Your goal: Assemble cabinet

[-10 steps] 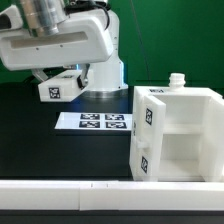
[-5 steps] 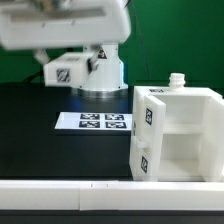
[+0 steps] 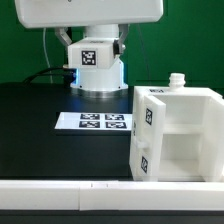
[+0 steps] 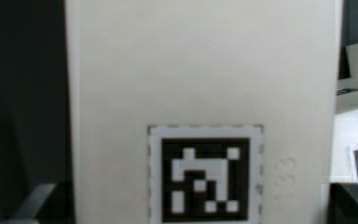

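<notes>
I hold a tagged white panel (image 4: 176, 80) clamped in the jaws, well above the counter (image 3: 35, 140), seemingly to carry it clear toward the cabinet (image 3: 178, 135), which stands upright at the exterior view's right.

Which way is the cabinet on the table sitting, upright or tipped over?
Upright: the cabinet rests flat on the table, its shelf level and a small knob on top.

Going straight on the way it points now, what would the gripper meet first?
Most likely the black table top, still well below the held panel.
</notes>
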{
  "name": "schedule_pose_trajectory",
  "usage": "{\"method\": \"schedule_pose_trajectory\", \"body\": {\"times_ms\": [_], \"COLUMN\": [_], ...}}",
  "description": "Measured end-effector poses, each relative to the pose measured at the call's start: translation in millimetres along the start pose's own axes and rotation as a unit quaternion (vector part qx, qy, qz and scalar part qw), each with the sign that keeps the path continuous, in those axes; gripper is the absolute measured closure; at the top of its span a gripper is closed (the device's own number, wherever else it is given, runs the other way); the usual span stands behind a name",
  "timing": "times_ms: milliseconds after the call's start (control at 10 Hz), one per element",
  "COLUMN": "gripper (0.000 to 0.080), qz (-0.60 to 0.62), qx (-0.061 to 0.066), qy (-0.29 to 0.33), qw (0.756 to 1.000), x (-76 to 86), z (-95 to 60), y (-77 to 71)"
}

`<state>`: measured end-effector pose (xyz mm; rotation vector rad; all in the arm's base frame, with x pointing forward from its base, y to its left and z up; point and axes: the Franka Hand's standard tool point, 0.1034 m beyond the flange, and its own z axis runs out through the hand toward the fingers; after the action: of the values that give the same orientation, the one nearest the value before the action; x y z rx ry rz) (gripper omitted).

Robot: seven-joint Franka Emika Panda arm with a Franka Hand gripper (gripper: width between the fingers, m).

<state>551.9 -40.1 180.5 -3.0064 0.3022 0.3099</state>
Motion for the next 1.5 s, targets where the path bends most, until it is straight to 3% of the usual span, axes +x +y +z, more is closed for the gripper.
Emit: {"method": "schedule_pose_trajectory", "body": {"times_ms": [300,400,700,1000,1100,1500], "gripper": [0.0239,0.0239,0.0239,0.0239,0.0239,0.0239], "qz": [-0.011,-0.013,-0.017,-0.021,-0.022,-0.028], "qx": [0.001,0.001,-0.001,-0.002,-0.003,-0.003], "qy": [0.055,0.055,0.053,0.047,0.042,0.043], "qw": [0.998,0.998,0.998,0.999,0.999,0.999], "x": [16.9,15.3,14.3,21.9,20.9,19.7], "z": [-17.9,-18.1,-12.9,2.9,11.9,20.0], "y": [-64.5,-75.8,-77.8,-102.4,-107.1,-118.4]}}
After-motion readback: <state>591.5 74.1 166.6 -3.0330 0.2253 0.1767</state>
